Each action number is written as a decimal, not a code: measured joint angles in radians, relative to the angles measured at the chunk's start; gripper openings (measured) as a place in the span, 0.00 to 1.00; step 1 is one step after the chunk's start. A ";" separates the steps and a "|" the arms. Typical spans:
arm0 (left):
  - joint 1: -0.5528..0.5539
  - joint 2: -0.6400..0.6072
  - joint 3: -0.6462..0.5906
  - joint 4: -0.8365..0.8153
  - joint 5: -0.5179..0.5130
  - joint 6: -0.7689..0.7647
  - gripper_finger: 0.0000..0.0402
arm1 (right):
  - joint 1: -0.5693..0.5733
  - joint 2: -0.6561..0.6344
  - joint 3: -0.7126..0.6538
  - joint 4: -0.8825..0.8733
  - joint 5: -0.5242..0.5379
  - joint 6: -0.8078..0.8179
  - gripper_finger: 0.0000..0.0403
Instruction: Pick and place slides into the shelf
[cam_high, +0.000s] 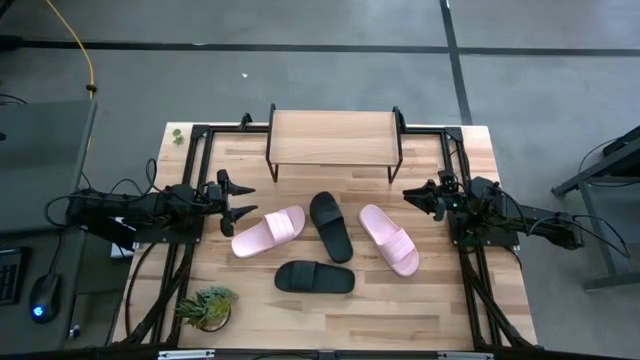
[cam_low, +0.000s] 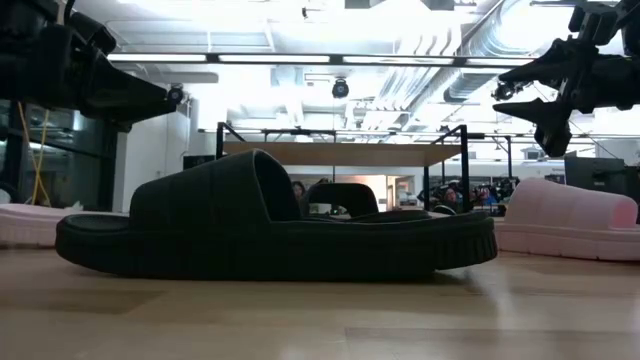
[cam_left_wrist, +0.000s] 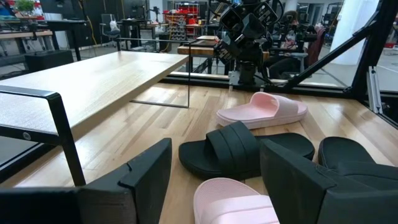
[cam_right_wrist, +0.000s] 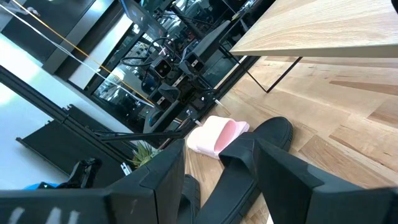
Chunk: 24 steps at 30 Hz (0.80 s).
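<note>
Slides: two pink (cam_high: 268, 232) (cam_high: 389, 238), two black (cam_high: 331, 226) (cam_high: 315, 277), all loose on table before empty shelf (cam_high: 335, 137) | step: nothing picked yet | left gripper (cam_high: 240, 204) and right gripper (cam_high: 415, 196) both spread, holding nothing | next: probably left drops onto nearest pink one

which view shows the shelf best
The high view: the shelf shows whole from above, its light wood top bare, standing behind the four slides. The low view catches only its top edge and black legs beyond a black slide. Each wrist view shows part of the top and a leg.
</note>
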 joint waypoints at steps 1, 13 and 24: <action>0.000 0.000 0.000 0.000 0.000 0.000 0.56 | 0.000 0.000 0.000 0.000 0.000 0.000 0.45; 0.000 0.000 0.000 0.001 -0.001 0.006 0.56 | 0.000 0.000 0.000 0.000 0.000 0.000 0.45; 0.000 0.000 0.000 0.012 -0.106 0.181 0.56 | 0.000 0.000 0.000 0.000 0.000 0.000 0.45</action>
